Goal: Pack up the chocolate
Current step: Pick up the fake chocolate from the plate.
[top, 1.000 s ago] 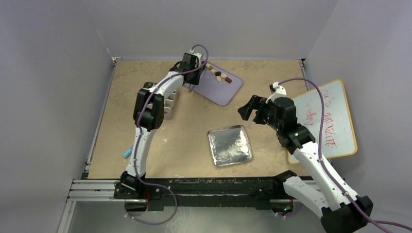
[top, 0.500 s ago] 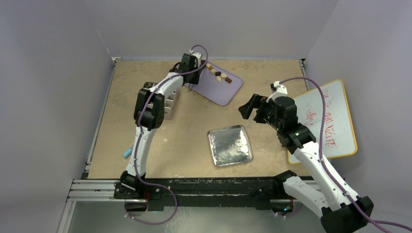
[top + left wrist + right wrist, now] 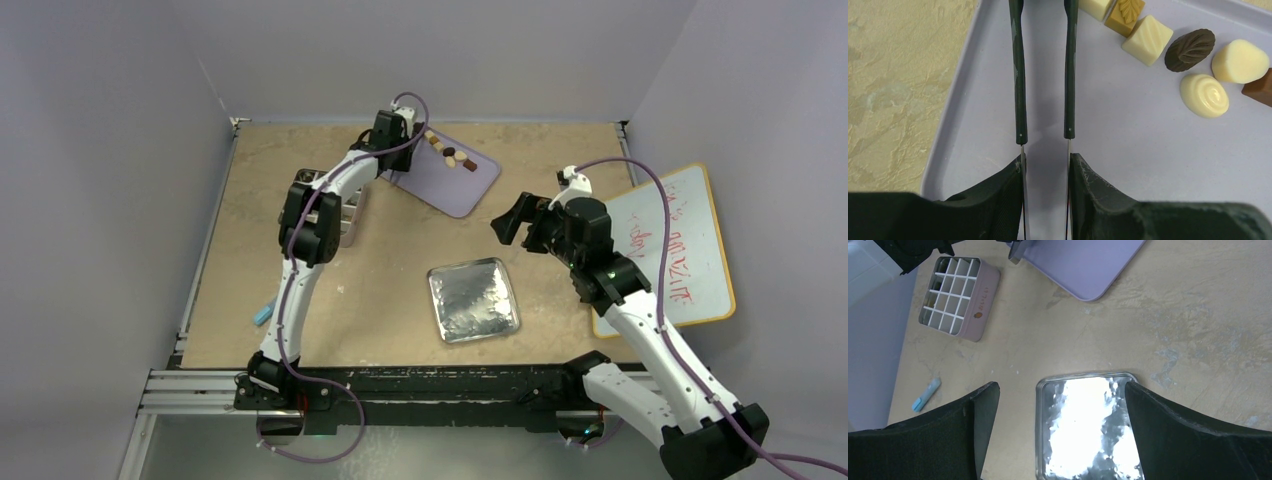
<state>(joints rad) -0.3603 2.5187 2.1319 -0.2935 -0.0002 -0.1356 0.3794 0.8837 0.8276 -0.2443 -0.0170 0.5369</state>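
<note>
Several chocolate pieces (image 3: 1204,95) in cream, tan and dark brown lie in a row on the lilac tray (image 3: 1128,145) at the upper right of the left wrist view. In the top view the chocolate (image 3: 450,153) sits at the tray's far end. My left gripper (image 3: 1046,162) is shut on the black tweezers (image 3: 1020,100), whose two arms stand apart and run out of the top of the frame, tips hidden. Nothing shows between the arms. My right gripper (image 3: 1060,390) hangs open above the table, holding nothing.
A pink box (image 3: 957,297) with a white grid of compartments stands left of the tray. A shiny silver lid (image 3: 1088,430) lies under the right gripper. A small blue pen (image 3: 262,315) lies near the left edge. A whiteboard (image 3: 680,240) lies at the right.
The left gripper has shifted very slightly over the tray's near-left corner. The right arm has not moved.
</note>
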